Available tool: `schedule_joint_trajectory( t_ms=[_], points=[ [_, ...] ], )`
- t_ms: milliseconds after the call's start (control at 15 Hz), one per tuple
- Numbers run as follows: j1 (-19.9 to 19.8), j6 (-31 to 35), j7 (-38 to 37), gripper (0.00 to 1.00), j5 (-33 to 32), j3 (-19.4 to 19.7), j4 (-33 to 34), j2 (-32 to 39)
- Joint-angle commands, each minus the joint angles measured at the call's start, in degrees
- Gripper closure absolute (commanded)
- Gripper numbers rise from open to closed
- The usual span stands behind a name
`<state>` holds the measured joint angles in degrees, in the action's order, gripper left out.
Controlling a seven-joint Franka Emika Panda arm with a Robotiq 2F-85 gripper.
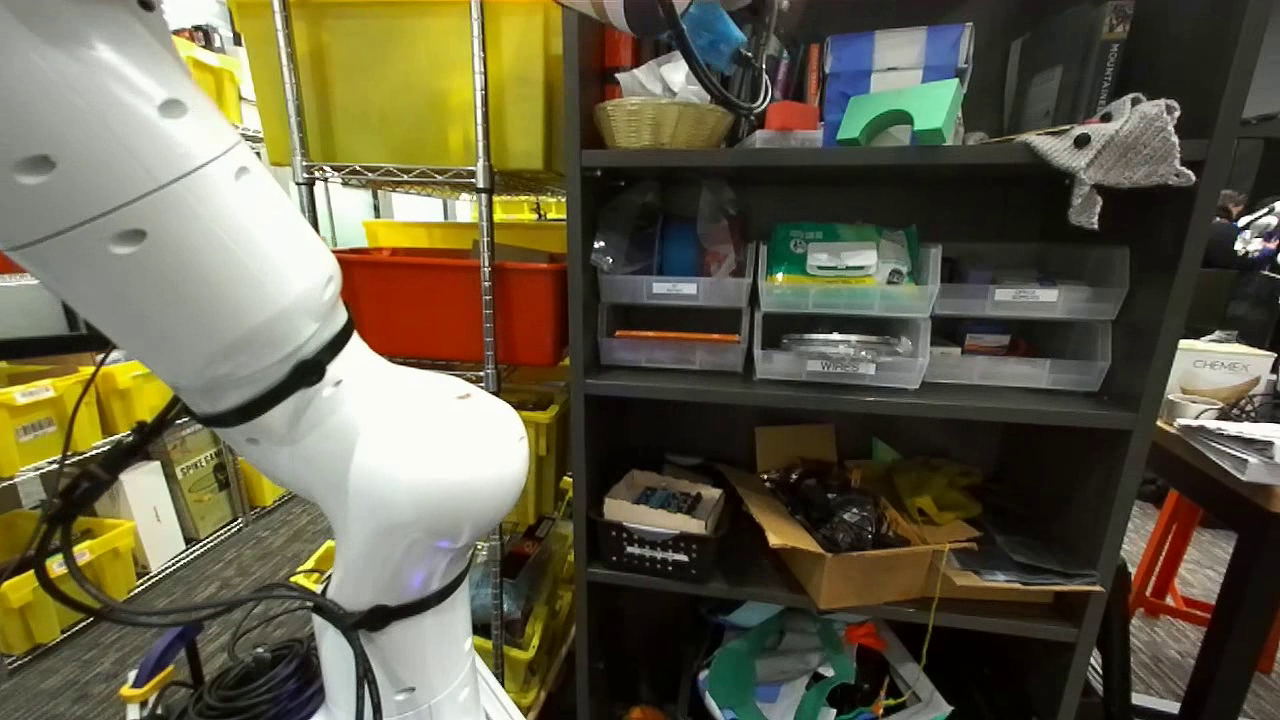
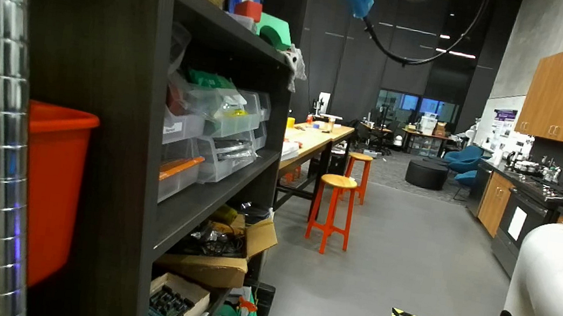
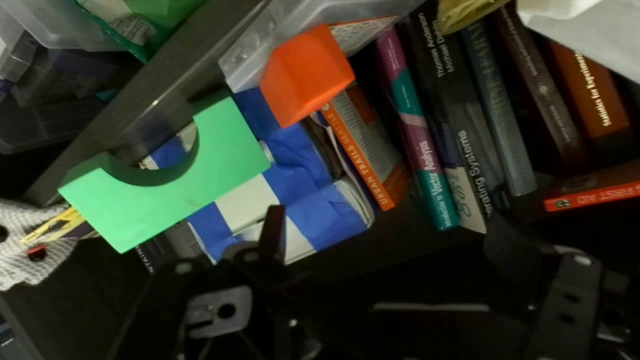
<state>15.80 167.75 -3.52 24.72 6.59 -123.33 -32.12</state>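
Note:
My gripper (image 3: 384, 220) is open in the wrist view, with nothing between its fingers. It is at the top shelf (image 1: 700, 158); its fingertips are not clear in the exterior views. Its left finger overlaps a blue-and-white striped package (image 3: 325, 215) in the picture; contact cannot be told. A green arch-shaped block (image 3: 230, 145) rests against the package; it also shows in both exterior views (image 1: 930, 108) (image 2: 276, 29). A red block (image 3: 305, 75) sits beside it on a clear plastic container (image 3: 245, 65). Upright books (image 3: 420, 145) stand to the right. A grey knitted toy (image 3: 20, 265) lies at the left.
A wicker basket (image 1: 662, 124) with white tissue stands on the top shelf. Clear bins (image 1: 845, 350) fill the shelf below. An open cardboard box (image 1: 870, 575) and a black basket (image 1: 655, 548) stand lower. A wire rack (image 1: 484, 200) with a red bin (image 1: 430, 300) stands beside the bookcase.

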Motion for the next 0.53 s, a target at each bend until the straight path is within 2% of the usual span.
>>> schedule_joint_trajectory(
  t_ms=[0, 333, 467],
  points=[
    [4.92, 1.93, 2.73, 0.00, 4.20, 5.39, 0.19, 2.58],
    [10.74, 1.48, 5.21, 0.00, 9.04, 11.93, 1.00, 5.36],
    [11.81, 2.78, 5.53, 0.00, 9.44, 12.99, 1.01, 6.41]
  ],
)
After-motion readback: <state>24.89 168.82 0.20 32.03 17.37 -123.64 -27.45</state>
